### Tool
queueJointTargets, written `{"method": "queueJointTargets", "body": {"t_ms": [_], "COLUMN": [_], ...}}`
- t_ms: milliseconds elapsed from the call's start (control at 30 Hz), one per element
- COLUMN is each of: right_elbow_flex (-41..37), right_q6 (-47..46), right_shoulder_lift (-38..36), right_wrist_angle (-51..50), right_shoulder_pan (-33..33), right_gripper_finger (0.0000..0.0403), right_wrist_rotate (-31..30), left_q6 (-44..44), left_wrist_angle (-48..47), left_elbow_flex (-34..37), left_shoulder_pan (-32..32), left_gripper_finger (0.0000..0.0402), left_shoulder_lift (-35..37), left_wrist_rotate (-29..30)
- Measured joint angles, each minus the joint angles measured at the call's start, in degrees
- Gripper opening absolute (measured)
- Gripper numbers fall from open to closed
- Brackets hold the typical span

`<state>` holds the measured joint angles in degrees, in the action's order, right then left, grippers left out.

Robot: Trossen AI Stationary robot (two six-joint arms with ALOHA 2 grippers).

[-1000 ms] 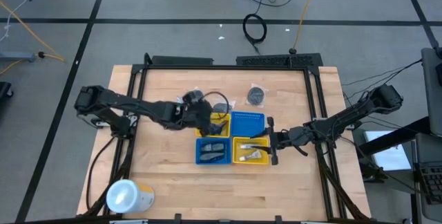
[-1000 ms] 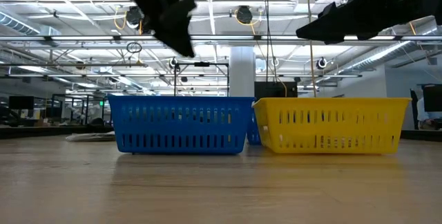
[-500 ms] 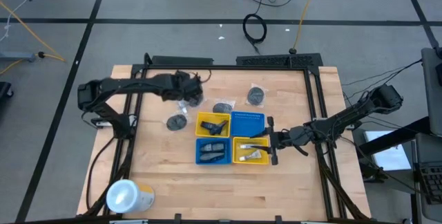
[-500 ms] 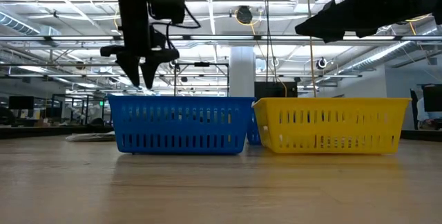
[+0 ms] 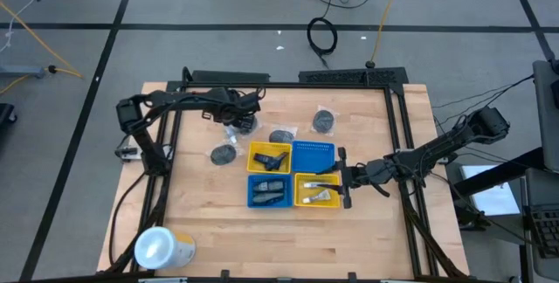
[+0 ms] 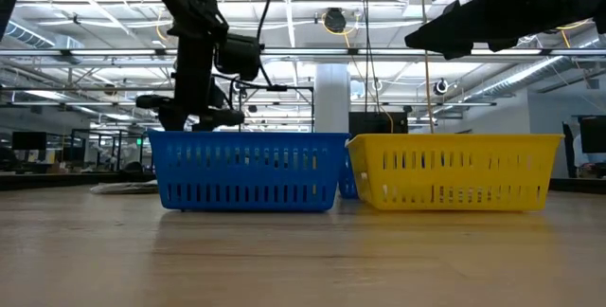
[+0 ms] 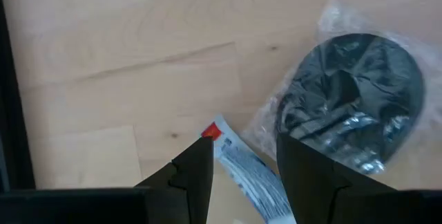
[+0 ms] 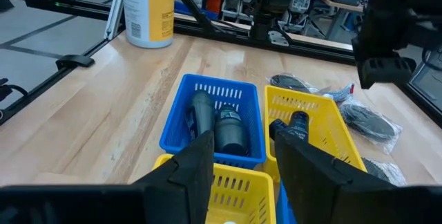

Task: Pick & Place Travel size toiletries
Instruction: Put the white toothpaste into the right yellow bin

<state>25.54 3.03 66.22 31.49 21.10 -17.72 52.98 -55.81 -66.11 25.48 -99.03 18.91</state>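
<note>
Two parted fingers of the left tool (image 7: pixel 238 175) straddle a small white tube (image 7: pixel 243 170) on the worktop (image 7: pixel 103 79), presumably lining up a grasp; a wrapped dark round piece (image 7: pixel 352 106) lies just beyond. The right tool (image 5: pixel 341 179) waits open above the trays (image 5: pixel 292 176).

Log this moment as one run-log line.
left gripper: open, above white tube beside dark grey round piece in clear wrapper | right gripper: open, waiting over yellow tray
</note>
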Motion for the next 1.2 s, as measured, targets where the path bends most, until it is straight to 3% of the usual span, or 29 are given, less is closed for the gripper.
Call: {"method": "queueJointTargets", "body": {"t_ms": [233,533,833,1200], "right_elbow_flex": [0.0,0.0,0.0,0.0], "right_q6": [0.0,0.0,0.0,0.0], "right_shoulder_lift": [0.0,0.0,0.0,0.0], "right_wrist_angle": [0.0,0.0,0.0,0.0], "right_shoulder_pan": [0.0,0.0,0.0,0.0], "right_gripper_finger": [0.0146,0.0147,0.0146,0.0145], "right_wrist_rotate": [0.0,0.0,0.0,0.0], "left_q6": [-0.1,1.8,1.9,0.5], "left_wrist_angle": [-1.4,-0.4,9.8,11.7], "left_elbow_flex": [0.0,3.0,10.9,11.7], "left_shoulder_pan": [3.5,5.6,5.8,5.9], "left_gripper_finger": [0.0157,0.0157,0.0157,0.0157], "left_shoulder_lift": [-1.2,-1.2,-1.0,2.2], "left_wrist_rotate": [0.5,-3.9,-7.9,-10.4]}}
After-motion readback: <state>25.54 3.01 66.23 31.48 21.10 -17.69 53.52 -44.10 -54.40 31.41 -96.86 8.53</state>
